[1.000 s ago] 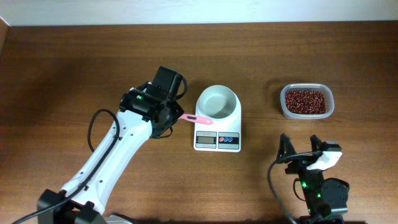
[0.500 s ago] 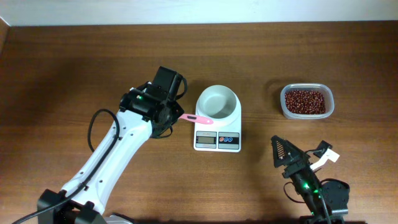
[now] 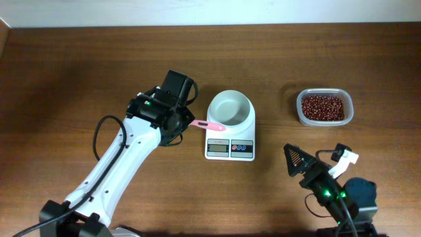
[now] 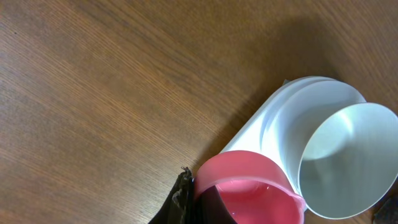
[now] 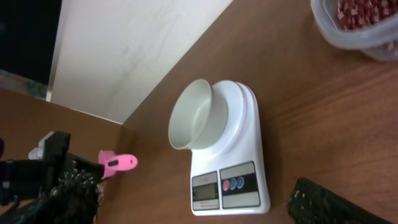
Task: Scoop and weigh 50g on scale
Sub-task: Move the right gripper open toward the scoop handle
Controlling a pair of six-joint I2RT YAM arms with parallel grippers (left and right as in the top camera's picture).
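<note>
Scale (image 3: 230, 148) with its empty bowl (image 3: 229, 108) sits centred on the counter (image 3: 66, 66), so the left tool (image 3: 186, 124), clamped on the empty pink scoop (image 3: 210, 126) at its 9 o'clock, should probably pass high over it toward the container of red beans (image 3: 323, 107) at 3 o'clock, while the right tool (image 3: 318, 160) gapes empty.

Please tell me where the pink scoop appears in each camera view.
Overhead: the pink scoop is near centre, sticking out of the left gripper toward the scale's front.
Left wrist: bottom edge, right of centre, close up and empty.
Right wrist: lower left, small.
Shared landmark: the white bowl, right of the scoop in all three.
</note>
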